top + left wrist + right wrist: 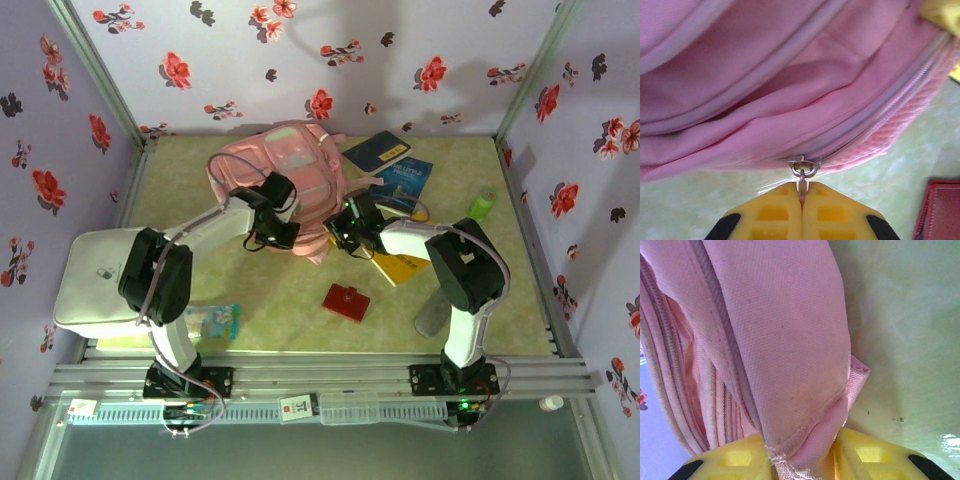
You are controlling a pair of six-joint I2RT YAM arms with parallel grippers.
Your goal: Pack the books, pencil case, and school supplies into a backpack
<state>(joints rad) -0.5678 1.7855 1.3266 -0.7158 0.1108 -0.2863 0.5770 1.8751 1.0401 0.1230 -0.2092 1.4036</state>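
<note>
Large soft pale pink fabric backpack [290,160]: it lies at the rear centre of the pale green table [185,195], and both your grippers grip it.
Your left gripper [802,197] is clamped tight on the small metal zip pull [803,172] at the bag's lower seam. Your right gripper [802,452] pinches a fold of pink fabric at the bag's near corner. The flat red square piece [346,300] lies just in front, apart from the bag. The bright yellow book [405,268] sits under your right arm. The blue starry book [403,183] and dark navy book [375,150] lie right of the bag.
</note>
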